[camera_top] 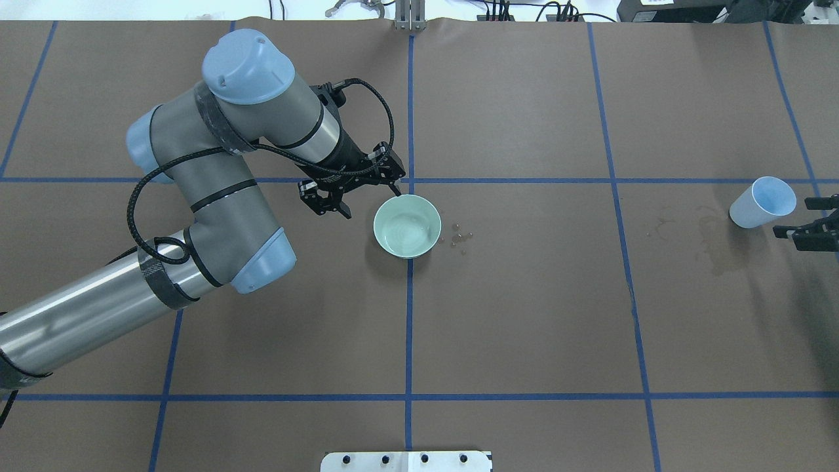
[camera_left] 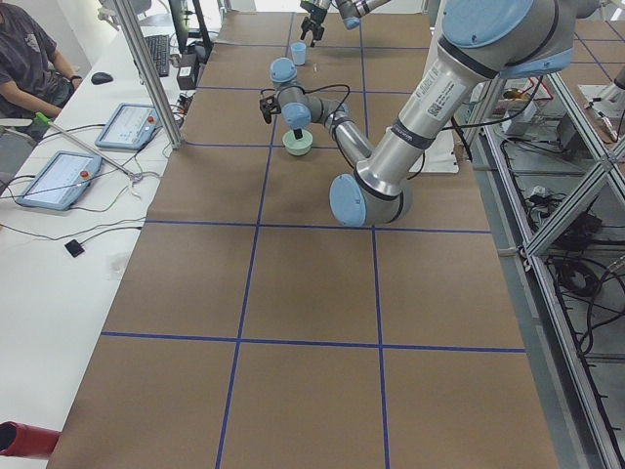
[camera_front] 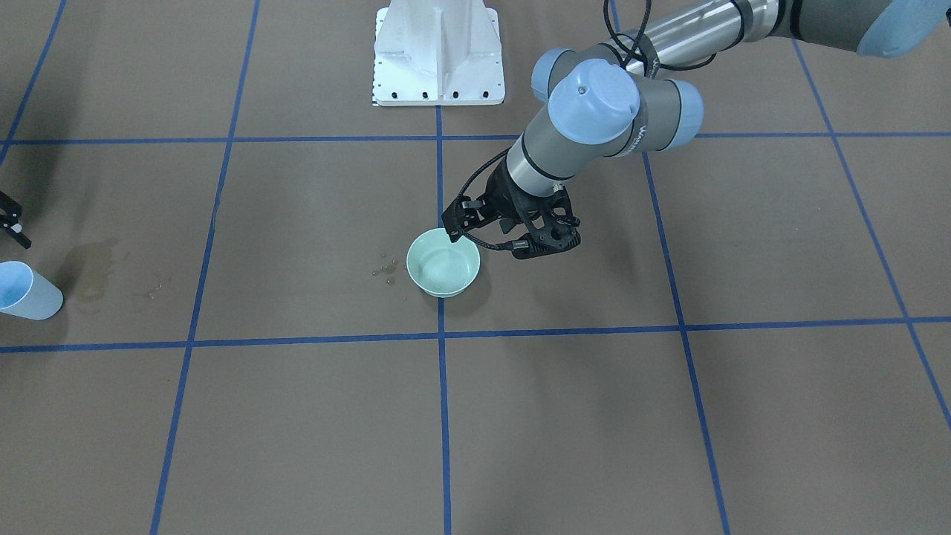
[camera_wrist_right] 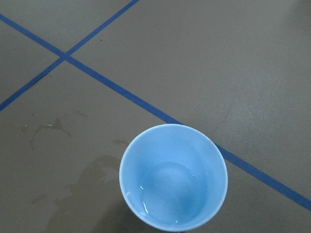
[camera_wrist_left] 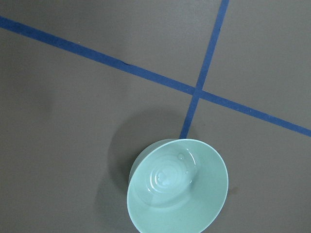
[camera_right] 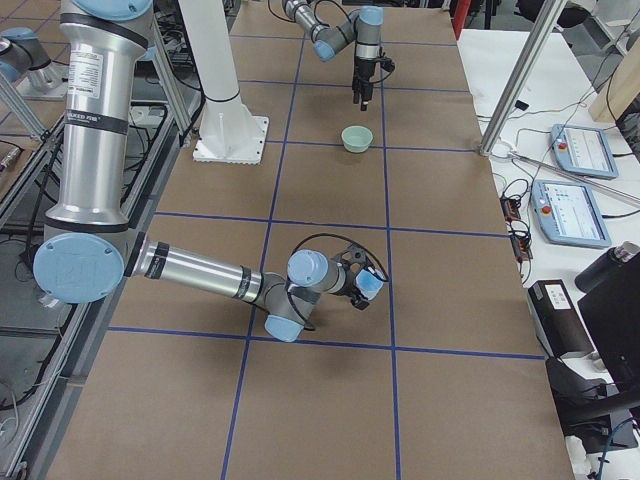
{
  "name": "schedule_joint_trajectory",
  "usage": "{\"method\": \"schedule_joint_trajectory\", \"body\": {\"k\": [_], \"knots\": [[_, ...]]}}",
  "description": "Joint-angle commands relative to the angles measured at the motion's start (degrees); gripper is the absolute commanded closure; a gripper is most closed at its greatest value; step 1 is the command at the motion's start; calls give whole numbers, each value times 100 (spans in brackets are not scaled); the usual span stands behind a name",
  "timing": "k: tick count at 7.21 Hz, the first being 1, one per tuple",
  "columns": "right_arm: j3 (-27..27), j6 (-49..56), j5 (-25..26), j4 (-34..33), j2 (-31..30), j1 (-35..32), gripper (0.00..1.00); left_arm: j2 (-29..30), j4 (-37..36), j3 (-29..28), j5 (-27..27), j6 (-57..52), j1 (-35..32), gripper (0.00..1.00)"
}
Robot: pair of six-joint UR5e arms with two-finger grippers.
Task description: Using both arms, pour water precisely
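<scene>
A pale green bowl stands on a blue tape line near a crossing, and the left wrist view shows water rippling in its bottom. My left gripper hovers open above the bowl's rim on the robot's left side, holding nothing. A light blue cup stands far out on the robot's right, with a little water in it. Beside it my right gripper is open, and the cup is not between its fingers. No fingers show in either wrist view.
Droplets lie on the brown paper by the bowl, and a wet stain spreads near the cup. The white pedestal stands at the robot's side. A person sits at a side table with tablets.
</scene>
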State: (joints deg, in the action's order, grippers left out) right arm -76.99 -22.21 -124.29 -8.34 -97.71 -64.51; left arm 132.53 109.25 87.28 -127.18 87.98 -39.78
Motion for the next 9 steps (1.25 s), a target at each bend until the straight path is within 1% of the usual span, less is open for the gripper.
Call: {"method": "schedule_joint_trajectory", "body": {"k": [1,7,9], "knots": [[166,-126,10,8,137,87,2,1,0,0,0,0,5,7],[254,-126,116,0,305,175,2,1,0,9,0,0,-4,7],[264,-126,343,-9,357,254,2,-7,0,18,0,0,-13,7]]}}
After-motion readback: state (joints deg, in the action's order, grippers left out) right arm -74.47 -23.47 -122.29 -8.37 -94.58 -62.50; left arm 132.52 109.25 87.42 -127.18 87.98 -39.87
